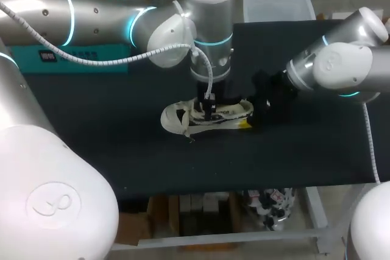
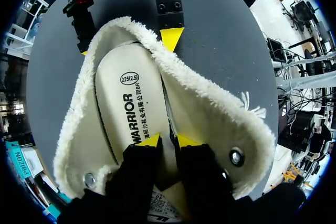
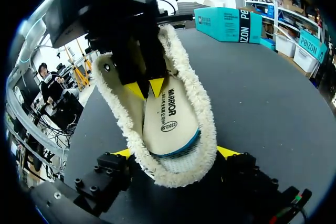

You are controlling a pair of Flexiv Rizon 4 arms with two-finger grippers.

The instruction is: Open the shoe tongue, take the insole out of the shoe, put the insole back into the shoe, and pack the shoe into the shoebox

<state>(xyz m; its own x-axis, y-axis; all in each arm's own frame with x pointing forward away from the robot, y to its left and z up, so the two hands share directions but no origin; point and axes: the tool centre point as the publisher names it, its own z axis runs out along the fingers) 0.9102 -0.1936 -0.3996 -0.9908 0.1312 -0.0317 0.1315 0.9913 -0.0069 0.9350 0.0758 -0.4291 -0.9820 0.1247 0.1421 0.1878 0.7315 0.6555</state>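
From above, the shoe (image 1: 213,115) sits upright near the middle of the dark counter (image 1: 122,144). The left gripper (image 1: 208,105) comes straight down into its opening, and the right gripper (image 1: 263,103) sits at the end of the shoe nearest the right arm. A teal box (image 1: 85,60), probably the shoebox, stands at the counter's far left, well apart from the shoe. In the left wrist view the fleecy flaps are spread wide and the printed insole (image 2: 123,103) lies flat inside the shoe. The left fingers stand almost together with only a thin gap between the yellow tips, and they are not yet pinching the insole's edge where it meets the side lining. Ahead of them, the other arm's two yellow tips sit on either side of the shoe's end. In the right wrist view the right fingers are spread wide and press the fleece-lined end from both sides, holding the shoe steady. The left fingers are inside the shoe, just beyond that end. The shoe is already open, so I judge the step to be taking the insole out, though seating it back would look much the same. The next move calls for closing the left fingers on the thin edge, while the right arm keeps the shoe pinned down.
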